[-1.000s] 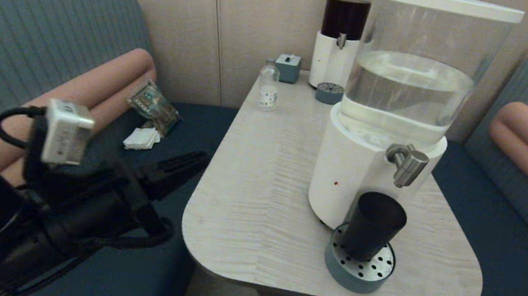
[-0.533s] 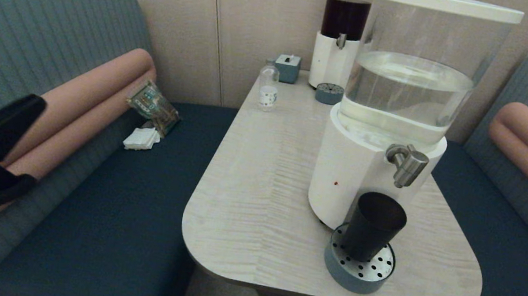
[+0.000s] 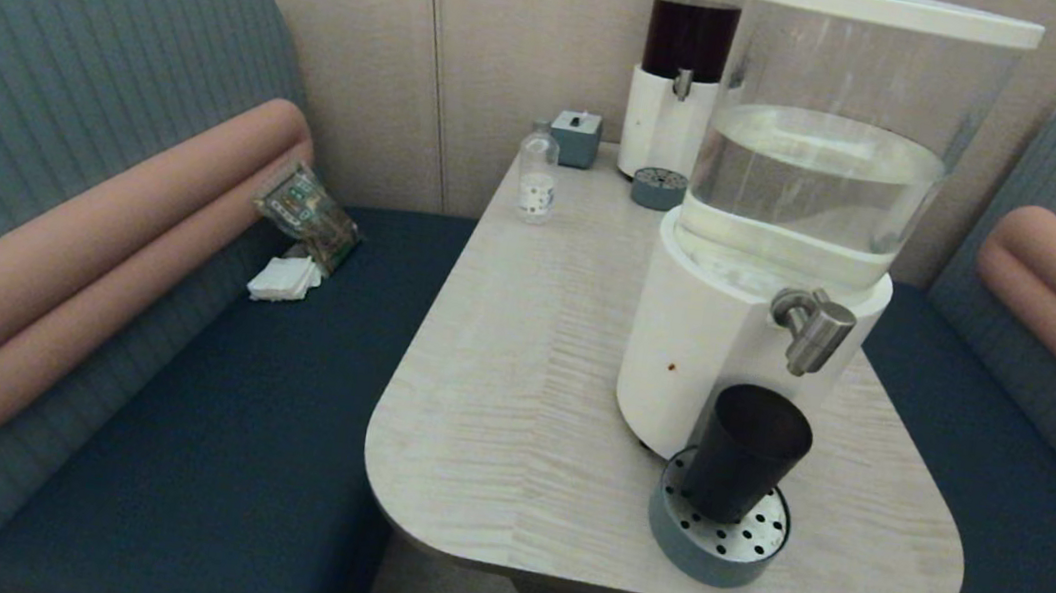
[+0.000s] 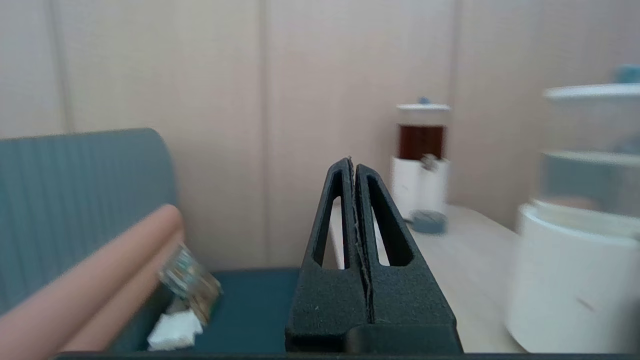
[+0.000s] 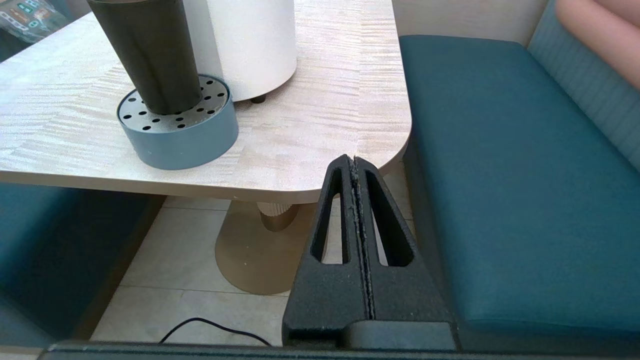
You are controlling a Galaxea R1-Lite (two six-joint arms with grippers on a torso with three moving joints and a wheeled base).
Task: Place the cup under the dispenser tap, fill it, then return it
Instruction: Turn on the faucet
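Note:
The dark cup stands upright on the round perforated drip tray, below the brushed-steel tap of the large white-based dispenser. The right wrist view shows the same cup on the tray, untouched. Neither arm appears in the head view. My left gripper is shut and empty, out over the left bench, pointing forward and up toward the back wall. My right gripper is shut and empty, low beside the table's near right corner.
A narrower dispenser with dark liquid, a small clear bottle and a small blue box stand at the table's far end. A snack packet and white tissue lie on the left bench.
The left arm has withdrawn leftward and out of the head view. The cup has stayed put under the tap.

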